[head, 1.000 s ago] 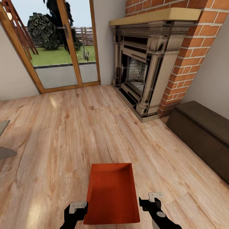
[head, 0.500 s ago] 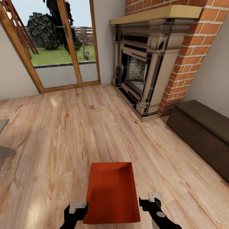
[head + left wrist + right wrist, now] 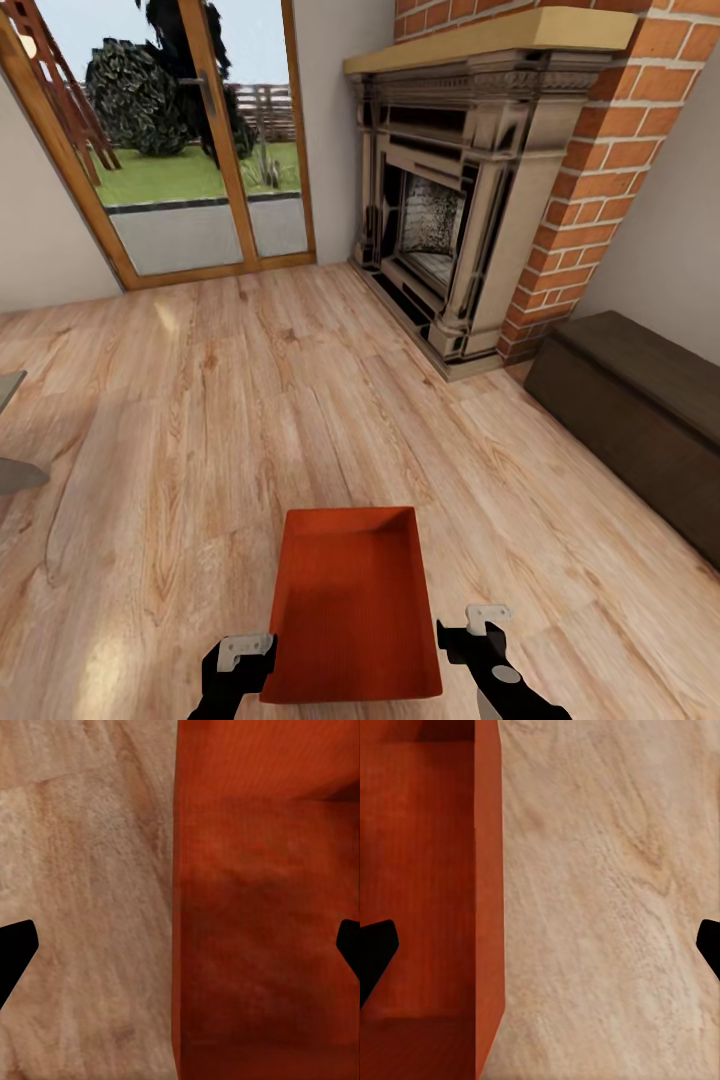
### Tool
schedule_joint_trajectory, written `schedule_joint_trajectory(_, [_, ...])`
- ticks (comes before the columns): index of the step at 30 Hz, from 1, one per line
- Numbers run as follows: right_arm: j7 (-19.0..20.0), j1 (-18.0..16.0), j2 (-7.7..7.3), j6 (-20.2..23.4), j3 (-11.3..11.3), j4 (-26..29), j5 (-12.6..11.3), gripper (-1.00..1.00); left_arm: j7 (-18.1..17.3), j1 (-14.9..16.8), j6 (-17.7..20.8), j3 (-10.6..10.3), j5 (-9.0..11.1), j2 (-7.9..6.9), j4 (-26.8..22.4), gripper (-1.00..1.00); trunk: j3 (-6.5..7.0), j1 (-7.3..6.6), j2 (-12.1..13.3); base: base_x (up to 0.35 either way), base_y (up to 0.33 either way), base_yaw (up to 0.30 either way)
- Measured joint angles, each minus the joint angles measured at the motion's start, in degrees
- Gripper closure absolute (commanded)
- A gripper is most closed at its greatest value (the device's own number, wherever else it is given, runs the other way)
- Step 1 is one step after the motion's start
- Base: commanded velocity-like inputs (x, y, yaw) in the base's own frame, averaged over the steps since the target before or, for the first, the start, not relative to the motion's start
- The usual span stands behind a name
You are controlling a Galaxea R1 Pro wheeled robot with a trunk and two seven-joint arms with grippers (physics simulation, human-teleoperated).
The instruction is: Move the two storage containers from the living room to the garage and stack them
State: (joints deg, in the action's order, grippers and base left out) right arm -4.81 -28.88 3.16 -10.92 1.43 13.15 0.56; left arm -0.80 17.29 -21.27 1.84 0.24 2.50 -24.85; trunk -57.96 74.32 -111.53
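Nearest the robot, the left gripper (image 3: 245,652) and the right gripper (image 3: 470,630) flanked an orange-red storage container (image 3: 355,605), each straddling one long wall (image 3: 177,945) with its fingers (image 3: 376,949) spread wide; whether they touched it could not be told. The container sat over the wood-plank floor (image 3: 200,420). Farther off stood a dark bench (image 3: 640,410), the brick fireplace (image 3: 480,200) and glazed doors (image 3: 190,150).

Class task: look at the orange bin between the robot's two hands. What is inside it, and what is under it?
Inside the bin nothing shows, just its ribbed orange bottom. Around it lies the wood floor; whatever is directly beneath is covered by the bin itself, so contact cannot be judged.
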Motion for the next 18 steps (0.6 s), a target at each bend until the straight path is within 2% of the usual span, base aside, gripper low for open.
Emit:
schedule_joint_trajectory(5, [0.00,0.00,0.00,0.00,0.00,0.00,0.00,-1.00,0.00,0.00,0.00,0.00,-0.02,-0.05,0.01,-1.00,-0.90,1.10,-2.01,0.000,0.000,0.000])
schedule_joint_trajectory(13, [0.00,0.00,0.00,-0.01,0.01,-0.04,0.00,-1.00,0.00,0.00,0.00,0.00,0.00,-0.07,0.01,-1.00,-0.90,1.10,-2.02,0.000,0.000,0.000])
schedule_joint_trajectory(18, [0.00,0.00,0.00,-0.01,0.05,-0.07,0.00,-1.00,0.00,0.00,0.00,0.00,-0.01,-0.07,0.02,-1.00,-1.80,2.20,-4.01,0.000,0.000,0.000])
